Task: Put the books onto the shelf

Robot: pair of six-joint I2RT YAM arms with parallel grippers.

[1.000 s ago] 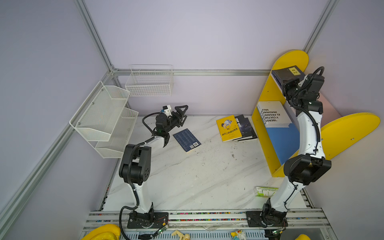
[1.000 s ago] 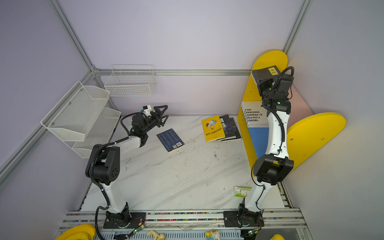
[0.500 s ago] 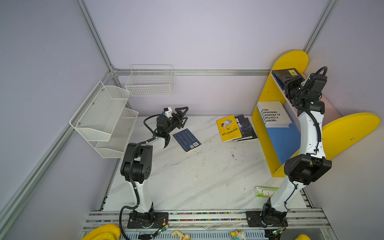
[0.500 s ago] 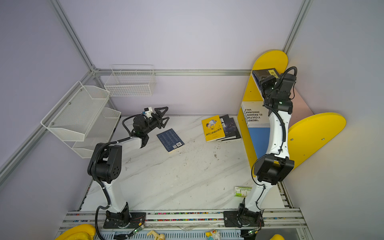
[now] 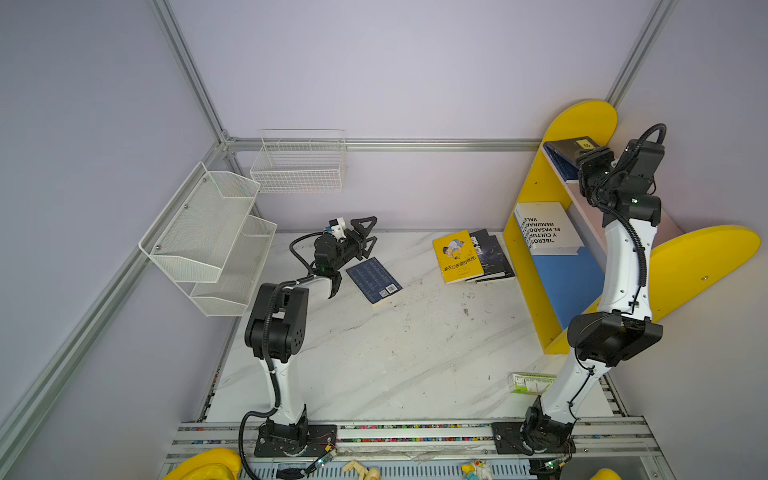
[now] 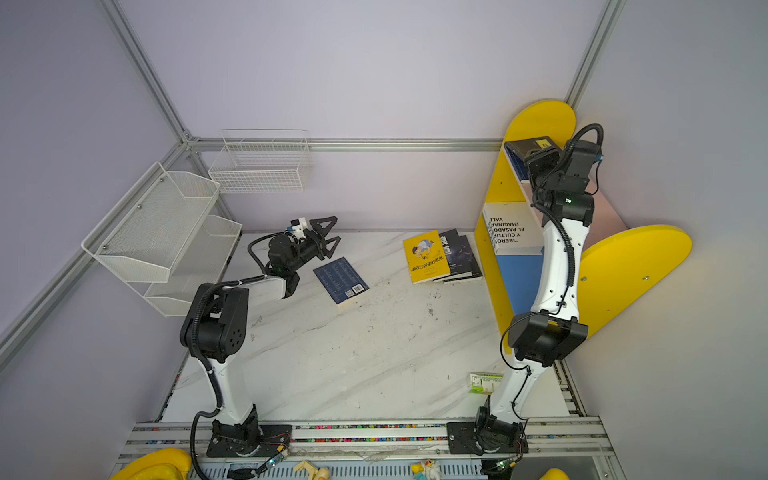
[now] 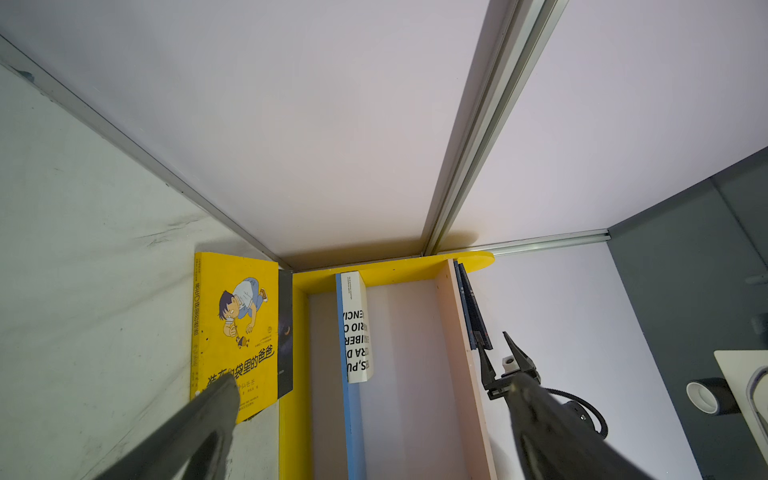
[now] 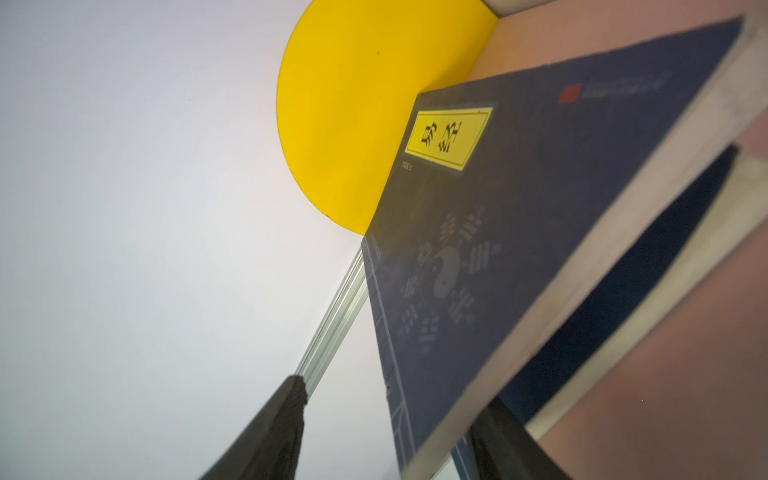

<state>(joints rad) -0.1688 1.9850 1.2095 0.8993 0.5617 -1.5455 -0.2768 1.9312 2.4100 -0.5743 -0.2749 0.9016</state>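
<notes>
The shelf stands at the right, with a pink upper board and a blue lower board. A navy book with a yellow label lies on a second navy book on the pink board. My right gripper is open at its near corner, one finger clear of the cover. A white book lies on the blue board. On the table are a yellow cartoon book over dark books, and a navy book. My left gripper hangs open and holds nothing, just behind that navy book.
A white mesh tiered rack and a wire basket hang at the back left. A small green-and-white box lies by the right arm's base. The right arm stands in front of the shelf's opening.
My right gripper has opened and let go of the labelled navy book, which now rests on the upper board. The left gripper has sunk slightly.
</notes>
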